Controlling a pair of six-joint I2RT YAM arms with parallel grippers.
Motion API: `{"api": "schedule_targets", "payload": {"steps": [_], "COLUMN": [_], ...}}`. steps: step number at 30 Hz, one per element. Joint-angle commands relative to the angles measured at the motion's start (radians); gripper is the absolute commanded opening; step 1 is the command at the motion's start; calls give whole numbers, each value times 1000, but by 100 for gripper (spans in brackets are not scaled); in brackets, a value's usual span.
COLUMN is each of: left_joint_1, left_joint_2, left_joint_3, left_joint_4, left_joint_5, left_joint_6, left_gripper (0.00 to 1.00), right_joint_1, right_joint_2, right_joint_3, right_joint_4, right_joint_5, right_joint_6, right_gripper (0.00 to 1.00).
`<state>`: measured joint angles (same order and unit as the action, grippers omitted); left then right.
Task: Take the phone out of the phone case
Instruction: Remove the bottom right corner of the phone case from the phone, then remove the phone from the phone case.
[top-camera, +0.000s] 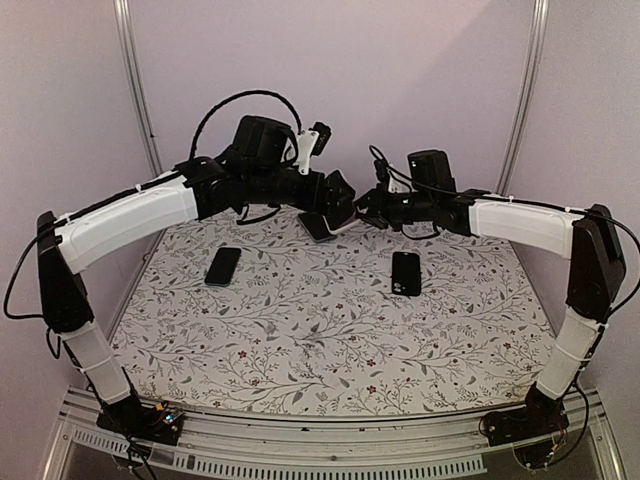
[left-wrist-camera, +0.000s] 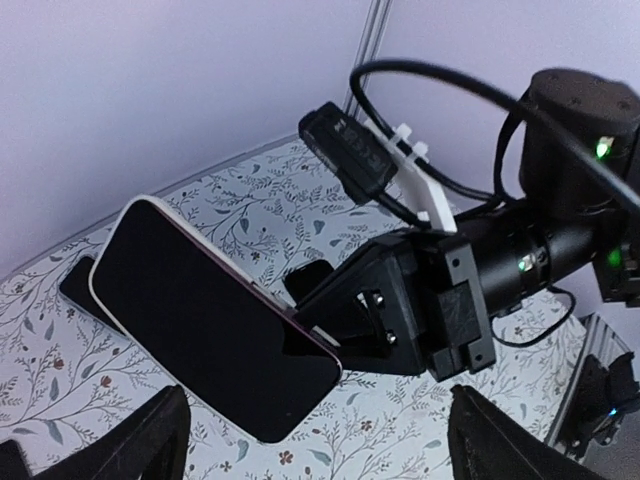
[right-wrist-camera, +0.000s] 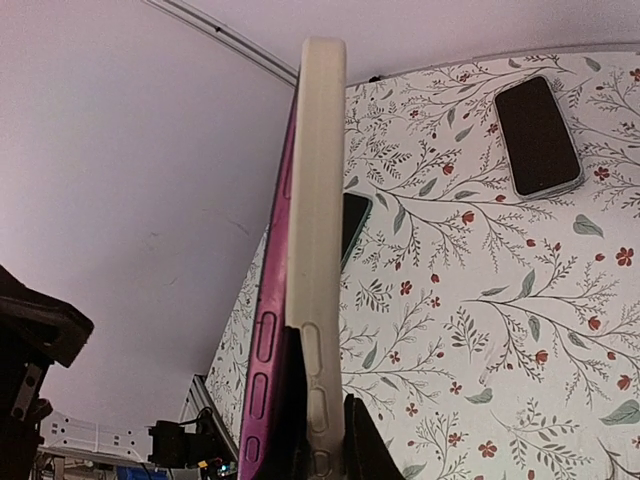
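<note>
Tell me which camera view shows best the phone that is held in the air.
The left wrist view: the held phone shows nearly its whole dark screen and pale rim. The right wrist view shows only its edge, the cream case beside the magenta side. The top view shows it small and partly hidden.

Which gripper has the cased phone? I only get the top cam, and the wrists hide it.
Observer: On the right wrist cam, the right gripper is shut on the lower end of the phone case.
Operator: And the left?
Observer: The left gripper is open. Its fingers stand wide apart with nothing pinched.
Operator: Is the phone out?
Observer: Not yet. Seen edge-on, the magenta phone lies flat against the cream case.
</note>
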<state>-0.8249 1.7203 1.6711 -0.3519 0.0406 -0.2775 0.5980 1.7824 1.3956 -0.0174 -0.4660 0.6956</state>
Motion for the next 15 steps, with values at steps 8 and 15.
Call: {"api": "schedule_targets", "payload": {"steps": [8,15], "left_joint_1": [-96,-100], "left_joint_2": [156,173], "left_joint_3": [145,162], "left_joint_4": [-229,-236], "left_joint_5": [-392,-414], "left_joint_6": [121,116], "left_gripper": [90,89], "right_joint_1": [6,10], "right_joint_2": [23,20], "right_joint_3": [89,96], "right_joint_4": [35,41], "right_joint_5": [-47,-57], "right_joint_6": [90,117], "right_gripper": [0,0]}}
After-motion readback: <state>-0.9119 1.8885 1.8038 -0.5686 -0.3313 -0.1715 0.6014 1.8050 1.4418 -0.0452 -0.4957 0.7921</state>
